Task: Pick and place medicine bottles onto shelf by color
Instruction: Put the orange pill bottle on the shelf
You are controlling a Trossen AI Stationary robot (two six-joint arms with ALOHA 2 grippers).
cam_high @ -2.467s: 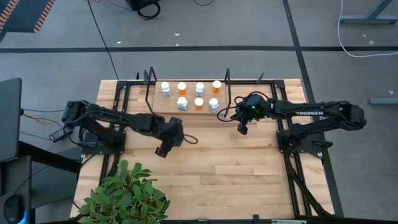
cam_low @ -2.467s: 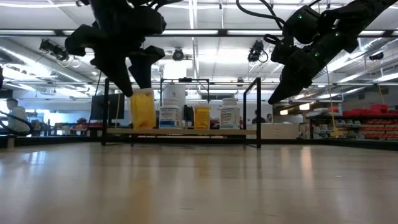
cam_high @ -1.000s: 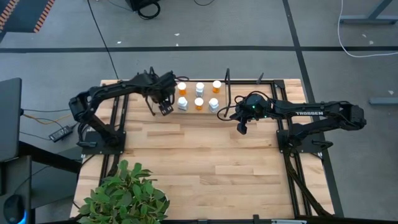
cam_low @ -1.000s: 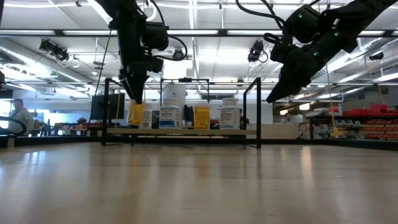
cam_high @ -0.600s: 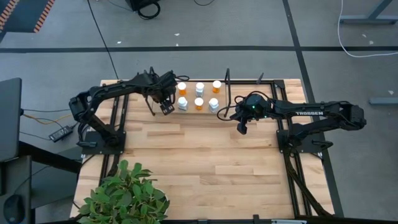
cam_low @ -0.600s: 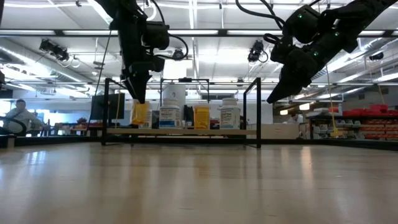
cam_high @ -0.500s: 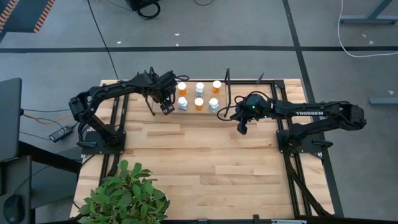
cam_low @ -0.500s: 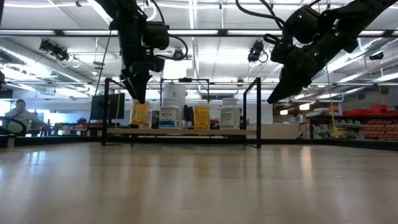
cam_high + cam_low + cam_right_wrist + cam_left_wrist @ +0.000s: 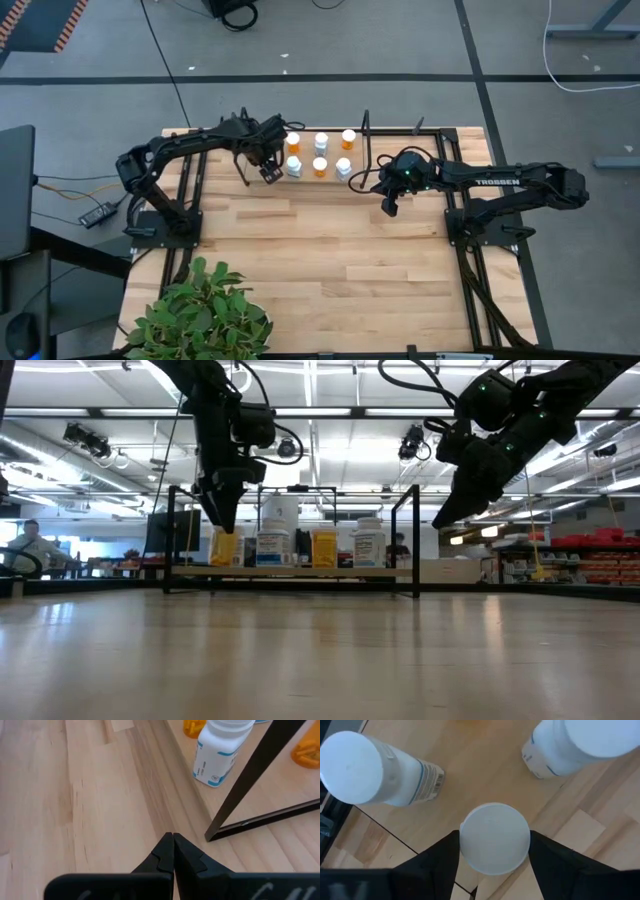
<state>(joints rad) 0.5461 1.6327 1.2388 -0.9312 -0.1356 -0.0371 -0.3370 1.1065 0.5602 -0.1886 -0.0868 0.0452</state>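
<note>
The shelf (image 9: 305,178) stands at the table's far side, a light board with black uprights; it also shows in the low view (image 9: 300,571). Several white-capped bottles stand on it, orange (image 9: 319,165) and white (image 9: 343,167). My left gripper (image 9: 268,170) is over the shelf's left near part, shut on an orange bottle (image 9: 224,547). White bottles (image 9: 375,770) (image 9: 570,745) stand just beyond it. My right gripper (image 9: 388,208) is shut and empty above the table by the shelf's right end. My left gripper pinches the orange bottle's white cap (image 9: 494,838) between its two fingers (image 9: 442,857), one on each side. The fingers come from above, pointing down. The bottle hangs upright below them, its base down at the shelf board; whether it rests there, I cannot tell.
Black uprights (image 9: 415,540) stand at the shelf's ends; one crosses the right wrist view (image 9: 255,780) beside a white bottle (image 9: 220,750). A leafy plant (image 9: 200,315) is at the table's near left corner. Bare wood lies across the table's middle and near side (image 9: 350,270).
My left gripper has gone toward the table's far side with the orange bottle. The bottle stays upright and at the same height, level with the other bottles on the shelf. The hold has not changed.
</note>
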